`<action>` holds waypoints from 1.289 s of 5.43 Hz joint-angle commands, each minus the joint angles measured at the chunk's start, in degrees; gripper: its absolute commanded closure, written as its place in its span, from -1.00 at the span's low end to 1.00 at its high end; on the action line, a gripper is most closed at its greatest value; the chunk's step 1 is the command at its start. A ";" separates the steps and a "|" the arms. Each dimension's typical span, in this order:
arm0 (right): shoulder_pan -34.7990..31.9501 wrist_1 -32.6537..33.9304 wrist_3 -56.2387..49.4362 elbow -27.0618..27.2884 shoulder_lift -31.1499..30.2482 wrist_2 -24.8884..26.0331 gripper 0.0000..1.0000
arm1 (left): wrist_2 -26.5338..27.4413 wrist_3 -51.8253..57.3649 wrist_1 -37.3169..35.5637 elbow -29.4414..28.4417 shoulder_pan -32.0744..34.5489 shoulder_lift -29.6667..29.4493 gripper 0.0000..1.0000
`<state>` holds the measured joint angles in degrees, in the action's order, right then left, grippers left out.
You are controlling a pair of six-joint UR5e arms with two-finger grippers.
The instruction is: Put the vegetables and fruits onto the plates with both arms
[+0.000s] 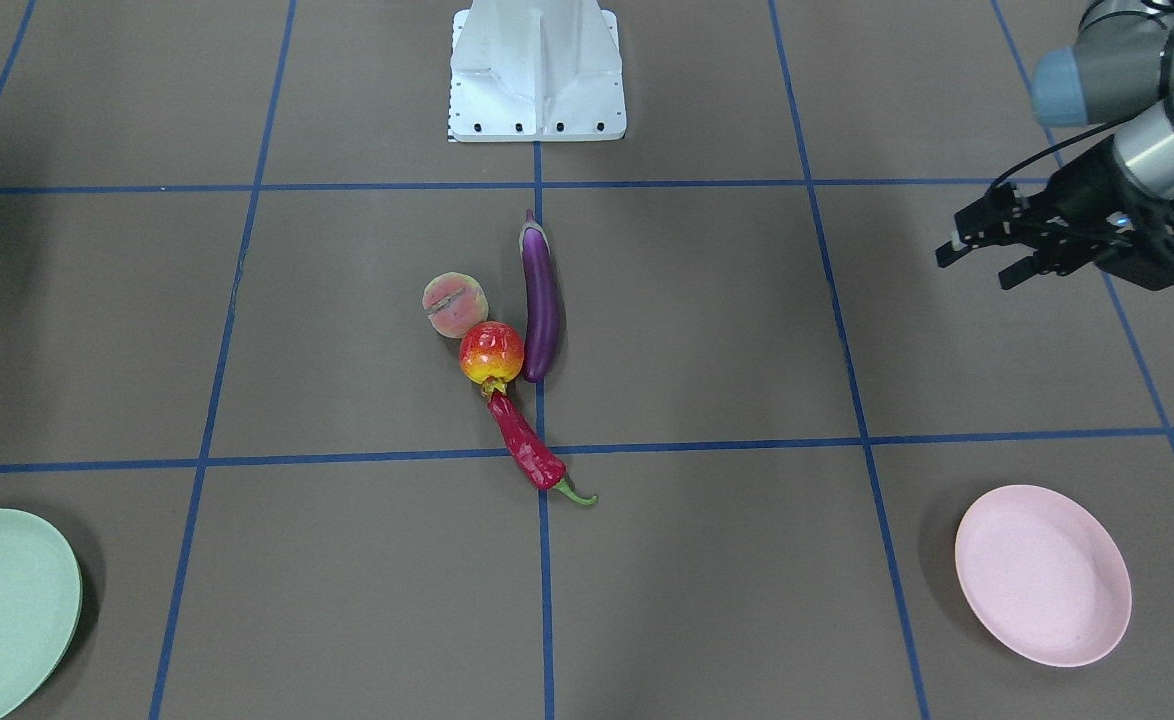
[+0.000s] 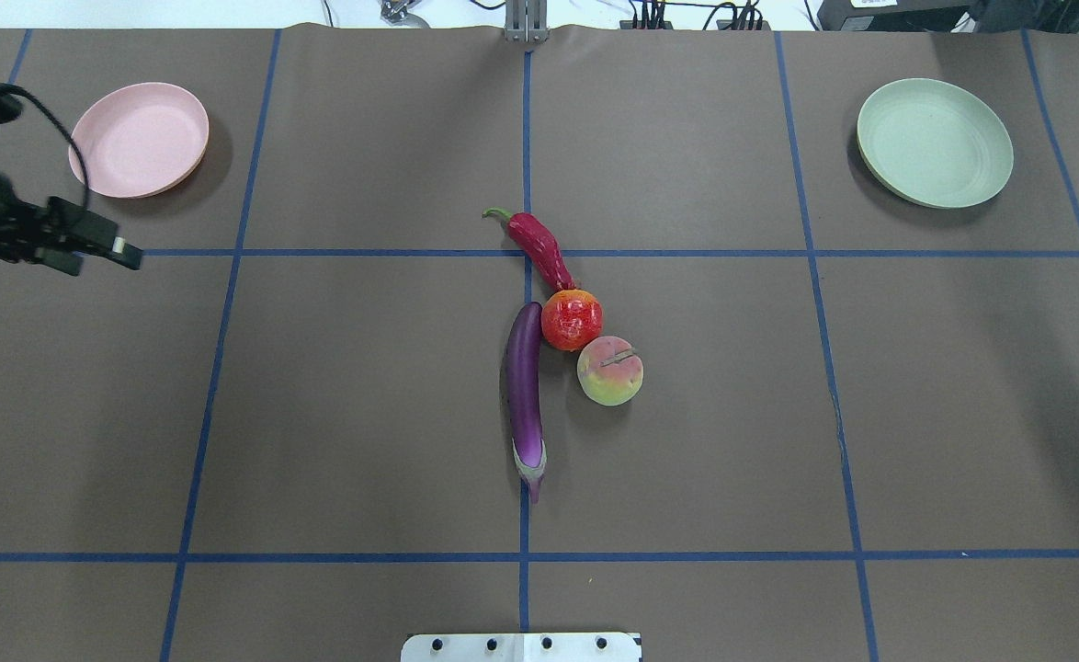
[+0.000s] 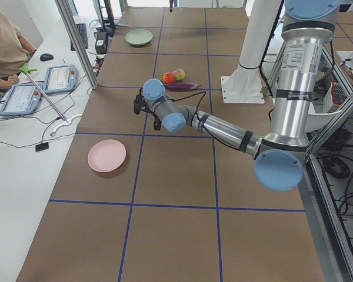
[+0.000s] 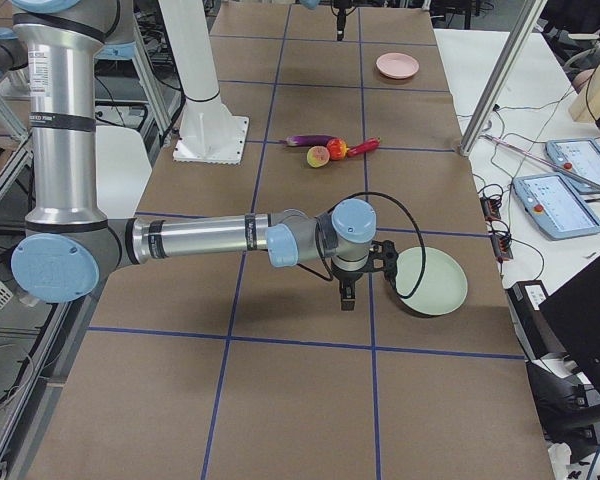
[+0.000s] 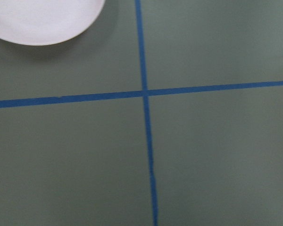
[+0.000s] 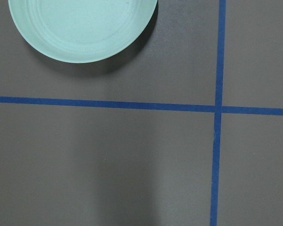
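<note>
The purple eggplant [image 1: 540,300] [image 2: 524,386], red chili pepper [image 1: 525,445], peach [image 1: 455,305] and red-and-yellow pomegranate-like fruit [image 1: 492,352] lie bunched together at the table's middle. The pink plate [image 2: 138,138] is empty at the far left, and the mint green plate [image 2: 935,142] is empty at the far right. My left gripper [image 1: 977,265] is open and empty; it hovers on the near side of the pink plate. My right gripper [image 4: 348,295] shows in the exterior right view, beside the green plate [image 4: 432,282]. It is open.
The white base block [image 1: 537,70] stands at the table's near middle edge. A seated operator [image 3: 3,41] and tablets [image 3: 60,78] are at a side desk beyond the table's far edge. Metal frame posts [image 3: 76,41] rise along that edge.
</note>
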<state>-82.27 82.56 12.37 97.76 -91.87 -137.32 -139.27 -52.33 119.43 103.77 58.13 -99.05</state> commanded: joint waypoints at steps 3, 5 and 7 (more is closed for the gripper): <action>0.09 0.06 -0.15 -0.03 0.29 -3.12 -1.00 | 19.34 -8.05 -20.41 -8.46 -24.42 -28.53 -1.00; 0.27 0.06 -0.24 -0.20 0.29 -3.22 -1.00 | 27.88 -9.44 -24.86 -15.50 -32.00 -36.63 -1.00; 0.36 0.06 -0.33 -0.64 0.38 -4.36 -1.00 | 28.00 -14.02 -20.39 -27.62 -32.90 -42.88 -1.00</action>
<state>-81.97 82.62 12.10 97.37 -91.55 -141.42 -111.47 -65.48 97.37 80.34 25.81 -140.23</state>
